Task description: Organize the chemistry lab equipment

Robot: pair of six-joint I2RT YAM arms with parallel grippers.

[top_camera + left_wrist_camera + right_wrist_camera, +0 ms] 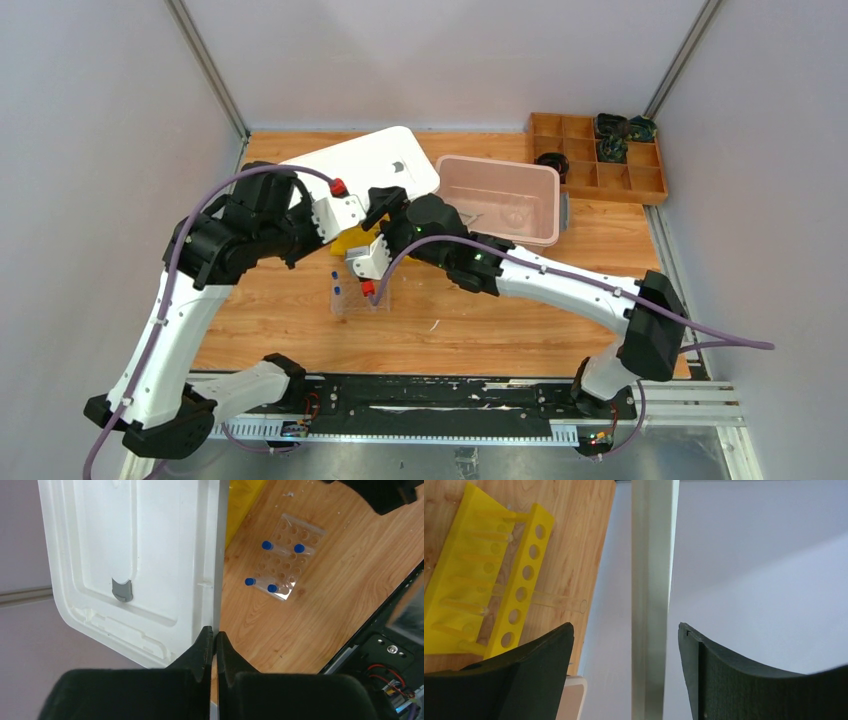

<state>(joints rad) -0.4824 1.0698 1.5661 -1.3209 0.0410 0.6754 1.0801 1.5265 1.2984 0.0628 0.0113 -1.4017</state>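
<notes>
My left gripper is shut on the edge of the white lid with the grey handle, and holds it tilted up; from above it is at the lid's near edge. The clear plastic tube rack lies on the wood with several blue-capped tubes in it; from above the rack is just in front of both wrists. My right gripper is open, pointing at the wall; the lid's edge is between its fingers. Faint clear items lie in the pink tub.
A yellow rack with holes lies under the wrists. The brown wooden compartment tray with dark items stands at the back right. A metal post and grey walls close the back.
</notes>
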